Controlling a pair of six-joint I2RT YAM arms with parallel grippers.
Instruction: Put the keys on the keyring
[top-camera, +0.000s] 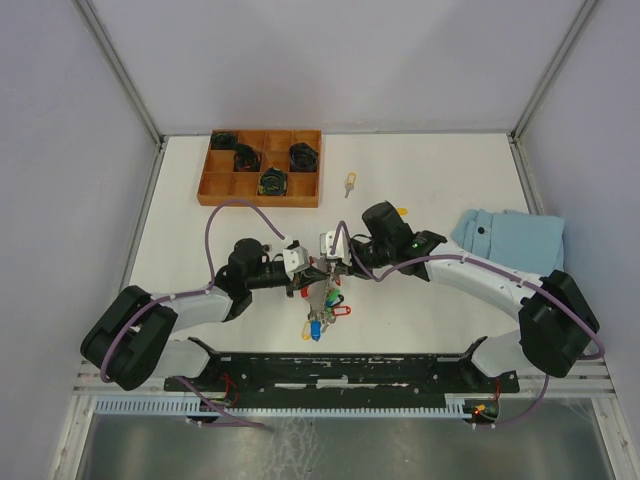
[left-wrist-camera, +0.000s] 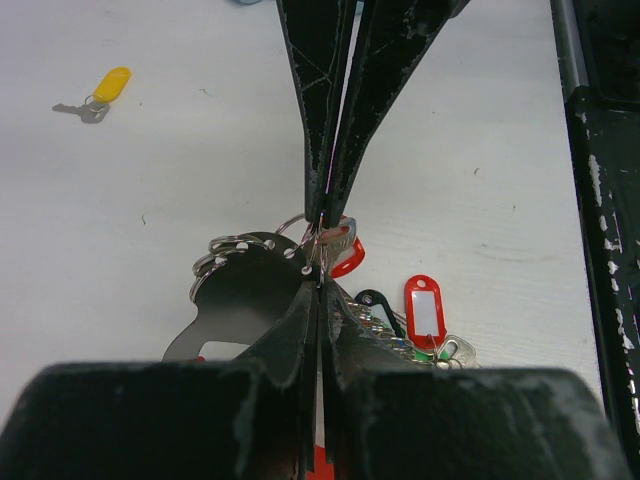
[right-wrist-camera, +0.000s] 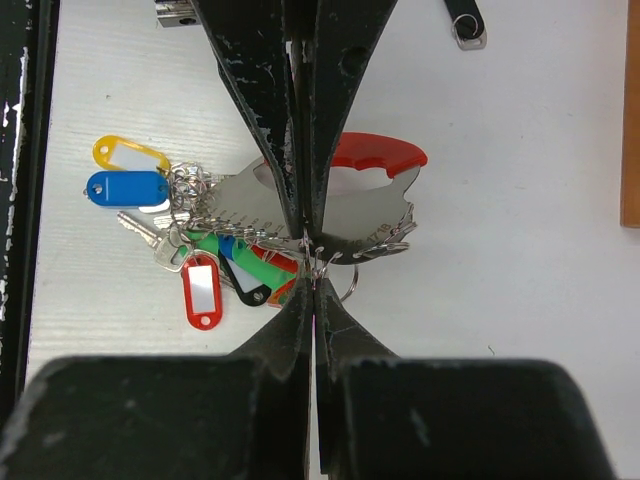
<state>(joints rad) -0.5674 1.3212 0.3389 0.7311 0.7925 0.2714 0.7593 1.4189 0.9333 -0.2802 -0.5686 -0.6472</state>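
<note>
Keyring (right-wrist-camera: 350, 215) between facing tips, left claw (left-wrist-camera: 318, 288) and right claw (right-wrist-camera: 314, 283) each pinched tight on it.

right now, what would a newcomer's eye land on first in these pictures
The black left gripper and right gripper meet tip to tip at mid-table, both pinched shut on the keyring, a silver plate with red strap and bright plastic tags. Behind them a silver key with a yellow tag lies beside the compartmented wooden tray; a light blue cloth sits far right.
</note>
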